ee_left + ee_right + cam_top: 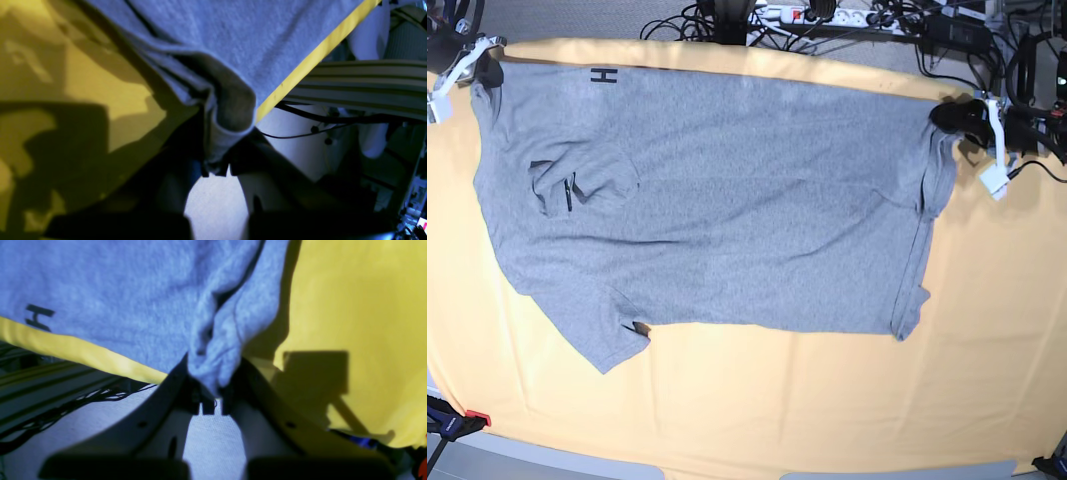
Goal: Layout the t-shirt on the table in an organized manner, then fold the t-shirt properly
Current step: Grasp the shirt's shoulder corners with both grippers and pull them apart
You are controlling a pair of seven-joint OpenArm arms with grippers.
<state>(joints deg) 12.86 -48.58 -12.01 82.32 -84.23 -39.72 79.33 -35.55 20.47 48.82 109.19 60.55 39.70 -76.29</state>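
Held up at its far edge with its long axis across the table (757,400), the t-shirt (717,220) has far corners pinched by the left gripper (962,118) and right gripper (482,65).

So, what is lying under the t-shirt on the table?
Under the t-shirt only the table and its yellow-orange cloth show, all around the shirt. The area the fabric covers is hidden, so anything beneath it cannot be seen.
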